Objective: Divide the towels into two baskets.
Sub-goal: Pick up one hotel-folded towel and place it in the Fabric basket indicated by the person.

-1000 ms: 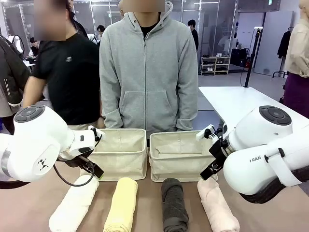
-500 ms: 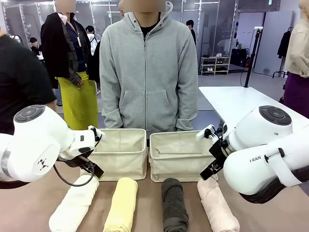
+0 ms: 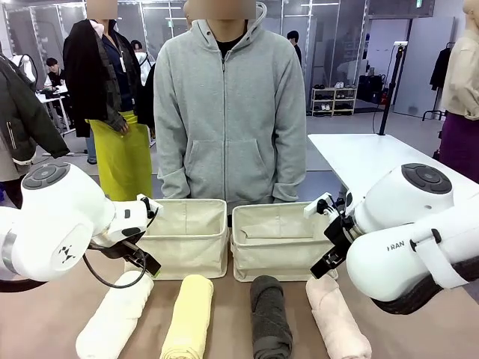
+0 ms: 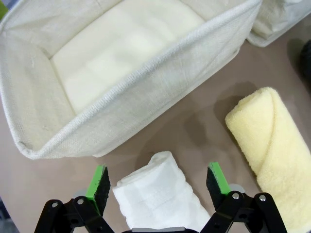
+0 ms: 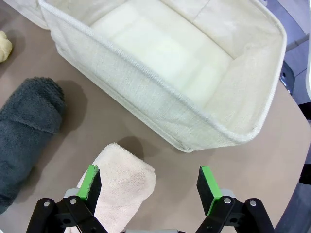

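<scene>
Terry cloth looks soft, light, squashy; I'd pinch mid-roll | white towel bottom centre, under my left gripper, jaws wide apart | pink towel lower left, under right gripper, likewise spread, empty | baskets mid-frame

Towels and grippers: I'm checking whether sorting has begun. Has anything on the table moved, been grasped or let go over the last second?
Nothing visibly changed. The left gripper stays open over the white towel, the right gripper open over the pink towel; yellow towel, grey towel, left basket and right basket lie as before.
</scene>
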`<state>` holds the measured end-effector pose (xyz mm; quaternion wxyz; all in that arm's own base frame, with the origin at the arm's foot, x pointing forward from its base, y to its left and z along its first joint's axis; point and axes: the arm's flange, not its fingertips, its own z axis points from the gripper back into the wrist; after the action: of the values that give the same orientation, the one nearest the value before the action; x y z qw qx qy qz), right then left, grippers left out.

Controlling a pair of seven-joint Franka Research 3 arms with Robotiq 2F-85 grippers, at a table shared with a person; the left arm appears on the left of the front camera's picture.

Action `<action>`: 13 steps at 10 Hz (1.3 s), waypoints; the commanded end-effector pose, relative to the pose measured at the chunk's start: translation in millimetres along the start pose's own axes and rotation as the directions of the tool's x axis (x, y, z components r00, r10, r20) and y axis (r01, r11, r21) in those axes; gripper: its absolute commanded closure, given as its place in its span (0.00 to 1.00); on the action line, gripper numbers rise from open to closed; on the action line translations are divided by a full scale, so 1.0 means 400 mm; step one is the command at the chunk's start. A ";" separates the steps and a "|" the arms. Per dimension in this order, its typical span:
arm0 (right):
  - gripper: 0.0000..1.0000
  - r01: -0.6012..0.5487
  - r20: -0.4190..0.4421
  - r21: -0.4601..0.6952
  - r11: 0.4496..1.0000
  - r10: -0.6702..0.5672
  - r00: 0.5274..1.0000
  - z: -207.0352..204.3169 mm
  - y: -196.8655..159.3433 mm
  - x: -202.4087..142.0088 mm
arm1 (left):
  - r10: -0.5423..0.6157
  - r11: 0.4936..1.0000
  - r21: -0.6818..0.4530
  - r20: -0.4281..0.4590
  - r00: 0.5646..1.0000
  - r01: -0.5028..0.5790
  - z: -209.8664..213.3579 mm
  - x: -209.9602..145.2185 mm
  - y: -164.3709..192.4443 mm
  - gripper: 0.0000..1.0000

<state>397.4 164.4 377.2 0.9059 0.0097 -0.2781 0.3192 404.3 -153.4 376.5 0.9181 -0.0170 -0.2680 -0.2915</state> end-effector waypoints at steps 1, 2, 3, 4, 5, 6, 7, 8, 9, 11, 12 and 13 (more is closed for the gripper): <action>0.00 0.022 -0.025 0.064 0.998 -0.020 0.999 0.082 -0.026 0.038 | 0.027 0.993 -0.114 -0.032 0.999 -0.030 0.071 0.032 0.041 0.00; 0.00 0.053 -0.029 0.123 0.991 -0.050 0.998 0.117 -0.049 0.050 | 0.044 0.985 -0.167 -0.045 0.998 -0.051 0.101 0.036 0.062 0.00; 0.00 0.085 -0.027 0.186 0.979 -0.081 0.996 0.142 -0.072 0.057 | 0.063 0.967 -0.246 -0.043 0.997 -0.072 0.130 0.037 0.080 0.00; 0.00 0.114 -0.030 0.260 0.959 -0.110 0.993 0.169 -0.094 0.060 | 0.090 0.935 -0.340 -0.043 0.995 -0.099 0.158 0.038 0.101 0.00; 0.00 0.155 -0.018 0.391 0.907 -0.161 0.987 0.190 -0.112 0.059 | 0.155 0.875 -0.460 -0.023 0.988 -0.148 0.179 0.031 0.134 0.00; 0.00 0.195 -0.013 0.526 0.828 -0.221 0.975 0.214 -0.145 0.046 | 0.213 0.793 -0.582 -0.011 0.977 -0.179 0.198 0.013 0.172 0.00; 0.00 0.226 -0.013 0.641 0.733 -0.284 0.959 0.234 -0.184 0.023 | 0.281 0.717 -0.667 0.011 0.960 -0.202 0.216 -0.016 0.215 0.00; 0.00 0.247 -0.001 0.751 0.612 -0.373 0.928 0.264 -0.237 -0.018 | 0.368 0.637 -0.738 0.038 0.929 -0.222 0.244 -0.060 0.272 0.00; 0.00 0.266 0.010 0.812 0.519 -0.468 0.884 0.296 -0.292 -0.066 | 0.447 0.573 -0.786 0.062 0.892 -0.232 0.276 -0.108 0.320 0.00; 0.00 0.314 0.030 0.844 0.435 -0.623 0.782 0.360 -0.393 -0.188 | 0.607 0.498 -0.821 0.099 0.788 -0.280 0.327 -0.227 0.411 0.00; 0.00 0.353 0.035 0.838 0.416 -0.686 0.726 0.388 -0.444 -0.257 | 0.669 0.481 -0.816 0.107 0.736 -0.319 0.345 -0.299 0.451 0.00; 0.00 0.388 0.030 0.832 0.396 -0.731 0.681 0.408 -0.487 -0.315 | 0.718 0.467 -0.814 0.120 0.686 -0.346 0.364 -0.361 0.484 0.00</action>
<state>353.7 -88.8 487.3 0.7848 0.5574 -0.2557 0.0896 350.8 103.4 460.2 0.7929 -0.5335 -0.2869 -0.0656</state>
